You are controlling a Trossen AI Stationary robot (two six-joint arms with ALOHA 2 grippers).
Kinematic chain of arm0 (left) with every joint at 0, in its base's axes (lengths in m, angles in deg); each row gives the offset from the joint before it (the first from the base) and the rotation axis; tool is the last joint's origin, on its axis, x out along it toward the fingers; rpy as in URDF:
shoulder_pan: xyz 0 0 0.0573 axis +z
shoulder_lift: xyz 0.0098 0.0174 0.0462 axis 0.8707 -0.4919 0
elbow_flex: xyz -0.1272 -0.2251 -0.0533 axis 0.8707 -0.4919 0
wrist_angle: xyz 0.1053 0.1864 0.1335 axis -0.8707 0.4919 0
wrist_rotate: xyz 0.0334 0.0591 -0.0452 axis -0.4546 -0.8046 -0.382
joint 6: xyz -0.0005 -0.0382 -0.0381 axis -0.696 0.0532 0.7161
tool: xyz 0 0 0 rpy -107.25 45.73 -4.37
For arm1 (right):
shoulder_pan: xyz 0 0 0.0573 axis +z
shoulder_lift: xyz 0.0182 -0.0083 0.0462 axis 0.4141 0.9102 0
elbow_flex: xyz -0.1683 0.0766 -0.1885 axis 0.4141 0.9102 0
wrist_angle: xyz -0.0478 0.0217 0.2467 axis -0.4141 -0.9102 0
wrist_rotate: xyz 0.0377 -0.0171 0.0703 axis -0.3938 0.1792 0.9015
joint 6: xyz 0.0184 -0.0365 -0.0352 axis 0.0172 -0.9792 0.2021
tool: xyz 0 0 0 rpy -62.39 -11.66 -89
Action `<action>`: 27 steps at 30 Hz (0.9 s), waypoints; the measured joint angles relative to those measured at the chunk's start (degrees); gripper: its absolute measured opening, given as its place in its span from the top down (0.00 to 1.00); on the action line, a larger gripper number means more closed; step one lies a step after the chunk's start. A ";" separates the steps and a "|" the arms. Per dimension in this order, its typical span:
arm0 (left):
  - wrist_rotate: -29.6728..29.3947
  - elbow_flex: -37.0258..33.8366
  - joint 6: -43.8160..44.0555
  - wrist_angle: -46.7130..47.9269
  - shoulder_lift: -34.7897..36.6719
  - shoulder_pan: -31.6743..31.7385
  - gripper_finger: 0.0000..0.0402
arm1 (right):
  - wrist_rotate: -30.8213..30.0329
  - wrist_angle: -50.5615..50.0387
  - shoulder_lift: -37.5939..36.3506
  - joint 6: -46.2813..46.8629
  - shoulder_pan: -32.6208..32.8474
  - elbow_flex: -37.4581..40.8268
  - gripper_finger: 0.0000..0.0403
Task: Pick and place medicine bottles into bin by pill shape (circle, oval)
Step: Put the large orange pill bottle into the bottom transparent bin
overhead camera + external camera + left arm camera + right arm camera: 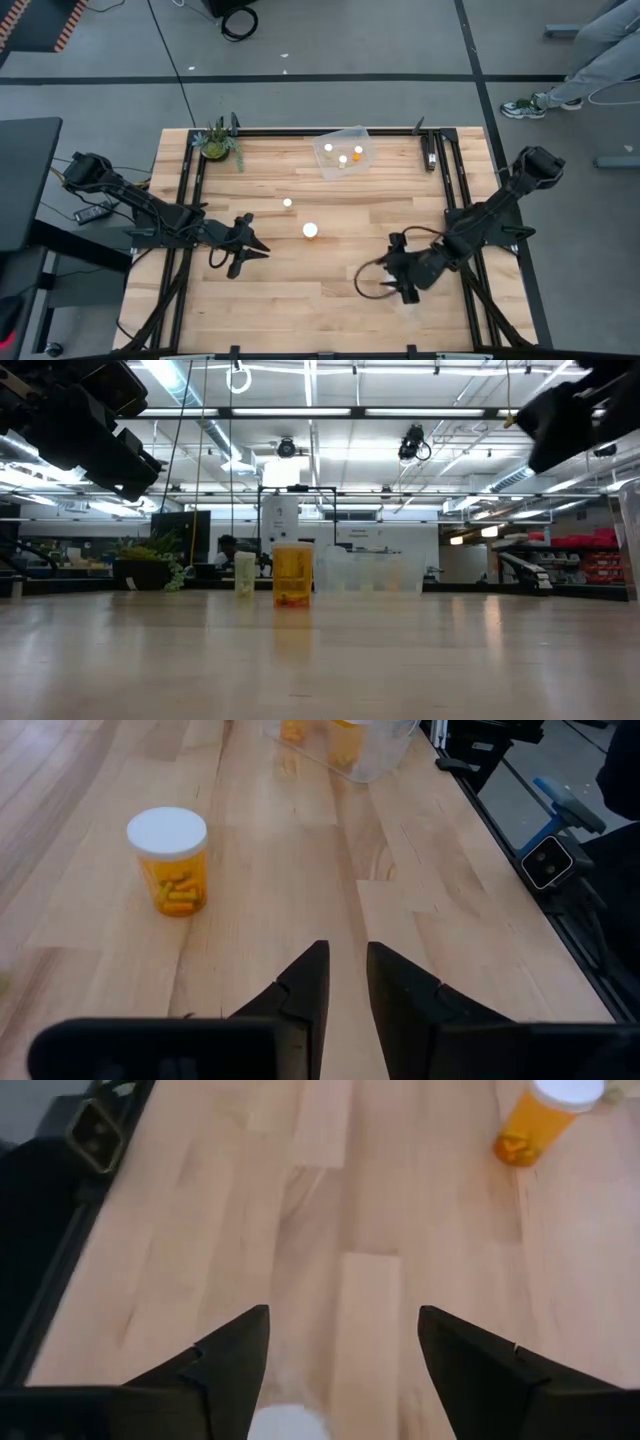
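Two medicine bottles with white caps stand upright on the wooden table: a wider orange one (310, 230) (292, 575) and a narrower pale one (287, 203) (245, 573) farther back. My left gripper (255, 250) (347, 980) hovers left of the wider bottle (170, 860), its fingers nearly together and empty. My right gripper (400, 285) (343, 1345) is open near the table's front right. A white round cap (285, 1423) shows low between its fingers, apart from both. A clear bin (340, 152) at the far middle holds three bottles.
A small potted plant (215, 142) stands at the far left corner. A dark tool (430, 152) lies by the far right rail. Black frame rails (455, 190) run along the table's sides. Bare wood lies between the two arms.
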 joint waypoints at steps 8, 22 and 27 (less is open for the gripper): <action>0.00 0.00 -0.02 0.00 0.00 0.00 0.78 | 4.92 3.67 0.02 -5.65 -6.81 0.00 0.36; 0.02 0.02 0.00 -0.04 0.00 -0.02 0.80 | 7.49 15.27 8.09 -13.03 -14.65 -0.07 0.36; 0.00 0.02 -0.03 -0.02 0.00 -0.01 0.78 | 9.67 18.39 9.58 -14.73 -18.18 -0.05 0.36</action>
